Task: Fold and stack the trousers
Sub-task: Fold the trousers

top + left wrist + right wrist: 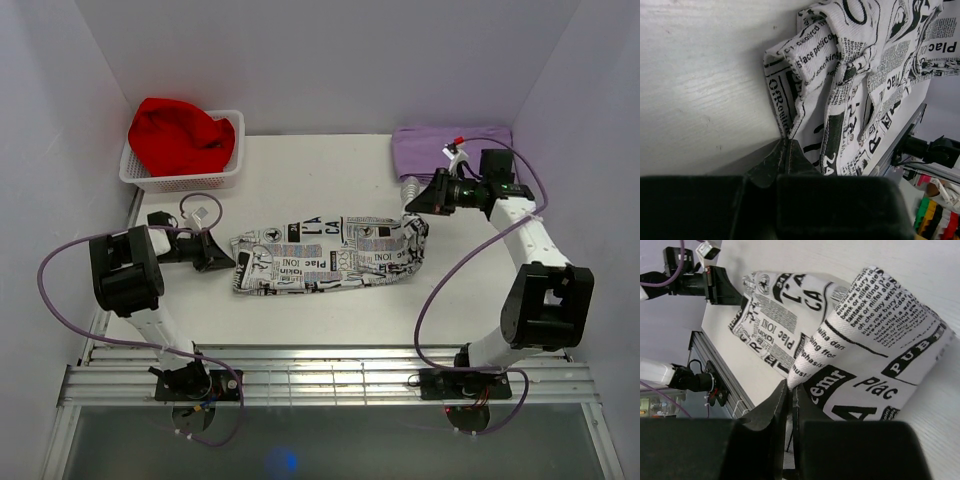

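Top external view: the trousers [330, 255] lie stretched on the tabletop [300, 170] between my hands. My left hand [222, 262] pinches one end; my right hand [412, 205] clamps a raised fold at the other. Print just beyond it reads "Plac", "PUBL", "CA".

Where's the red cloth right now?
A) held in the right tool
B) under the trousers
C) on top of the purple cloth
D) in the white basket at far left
D: the red cloth is heaped in the white basket at far left, well apart from the trousers at mid-table and the purple cloth at far right.
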